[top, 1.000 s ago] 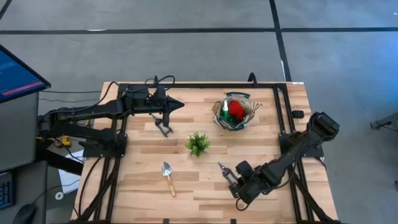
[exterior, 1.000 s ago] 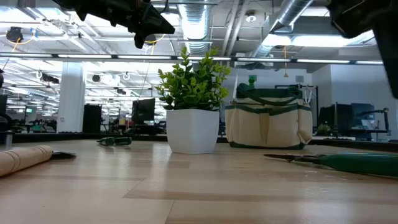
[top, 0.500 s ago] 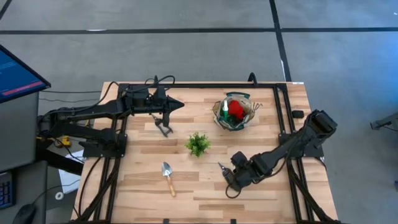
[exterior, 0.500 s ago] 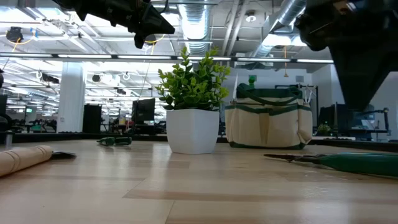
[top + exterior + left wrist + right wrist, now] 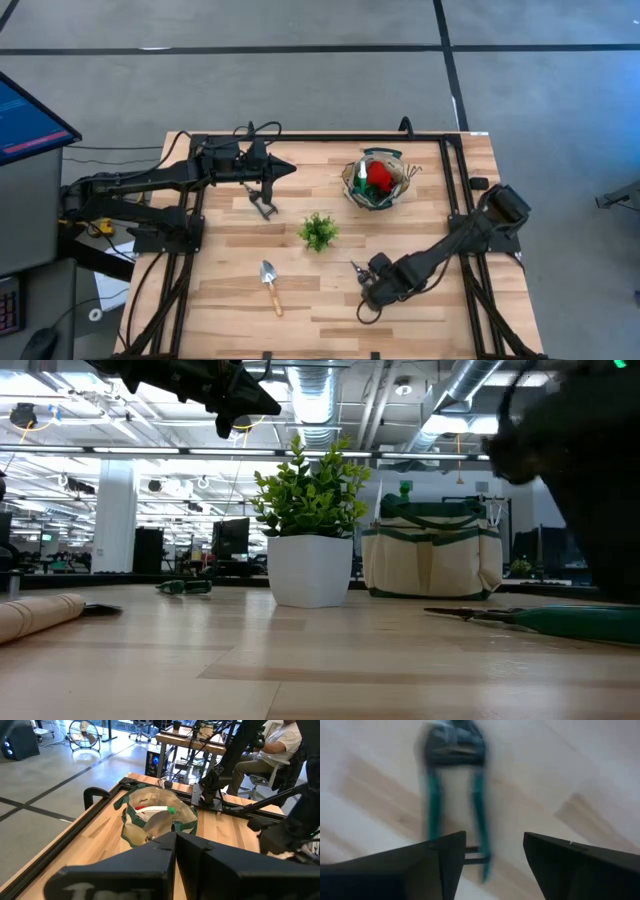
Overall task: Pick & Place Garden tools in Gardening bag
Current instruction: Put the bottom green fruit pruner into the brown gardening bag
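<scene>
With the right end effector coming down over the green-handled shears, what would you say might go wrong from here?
1. The right end effector is open over the green-handled pruning shears, which lie flat on the wooden table; the fingers may strike the wood or catch only one handle.
2. A grip on one handle could let the shears swing open when lifted.
3. The small potted leafy plant stands left of the path from the shears to the round beige fabric bag; a low carry might clip it.

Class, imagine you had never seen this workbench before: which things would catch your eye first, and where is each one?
Most striking is the right gripper, fingers open, low over the green-handled shears near the table's front edge. Next comes the gardening bag at the back right, with red gloves showing inside, then the small leafy plant mid-table. The left gripper waits shut at the back left.
</scene>
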Controlling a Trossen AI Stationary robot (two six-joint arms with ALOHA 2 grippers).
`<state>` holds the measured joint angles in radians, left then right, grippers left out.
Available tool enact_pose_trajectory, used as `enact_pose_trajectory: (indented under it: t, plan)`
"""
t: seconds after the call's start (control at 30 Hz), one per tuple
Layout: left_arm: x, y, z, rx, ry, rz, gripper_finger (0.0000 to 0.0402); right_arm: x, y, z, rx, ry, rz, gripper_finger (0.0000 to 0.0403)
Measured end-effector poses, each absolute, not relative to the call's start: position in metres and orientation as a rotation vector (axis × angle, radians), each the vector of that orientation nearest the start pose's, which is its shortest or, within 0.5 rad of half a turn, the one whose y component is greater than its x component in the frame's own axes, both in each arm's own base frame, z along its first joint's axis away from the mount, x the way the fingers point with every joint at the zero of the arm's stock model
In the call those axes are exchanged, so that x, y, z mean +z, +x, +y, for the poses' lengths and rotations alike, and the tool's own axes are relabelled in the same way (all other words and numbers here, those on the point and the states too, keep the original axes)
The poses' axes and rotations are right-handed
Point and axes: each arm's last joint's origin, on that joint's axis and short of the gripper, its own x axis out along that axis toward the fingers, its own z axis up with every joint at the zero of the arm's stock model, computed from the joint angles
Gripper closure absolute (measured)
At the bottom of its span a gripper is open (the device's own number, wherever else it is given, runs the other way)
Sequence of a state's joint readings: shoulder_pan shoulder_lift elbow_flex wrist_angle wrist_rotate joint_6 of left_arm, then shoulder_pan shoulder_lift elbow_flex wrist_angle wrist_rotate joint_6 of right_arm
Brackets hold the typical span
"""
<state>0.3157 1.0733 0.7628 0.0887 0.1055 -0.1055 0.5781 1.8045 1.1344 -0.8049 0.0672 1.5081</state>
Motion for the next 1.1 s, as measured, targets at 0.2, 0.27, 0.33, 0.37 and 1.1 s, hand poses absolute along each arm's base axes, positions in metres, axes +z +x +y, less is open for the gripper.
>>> enact_pose_trajectory:
  t: [0.2, 0.27, 0.33, 0.37, 1.1]
  plan:
    - [0.295, 0.229, 0.071, 0.221, -0.153, 0.213, 0.0401, 0.145, 0.272, 0.178, -0.661, 0.736, 1.382, 0.0243]
    - [0.295, 0.229, 0.071, 0.221, -0.153, 0.213, 0.0401, 0.14, 0.274, 0.179, -0.653, 0.742, 1.39, 0.0256]
    - [0.295, 0.229, 0.071, 0.221, -0.156, 0.214, 0.0401, 0.137, 0.274, 0.18, -0.652, 0.739, 1.395, 0.0267]
    - [0.295, 0.229, 0.071, 0.221, -0.156, 0.215, 0.0401, 0.136, 0.275, 0.182, -0.651, 0.737, 1.395, 0.0272]
    - [0.294, 0.228, 0.071, 0.222, -0.159, 0.223, 0.0401, 0.159, 0.285, 0.186, -0.642, 0.675, 1.315, 0.039]
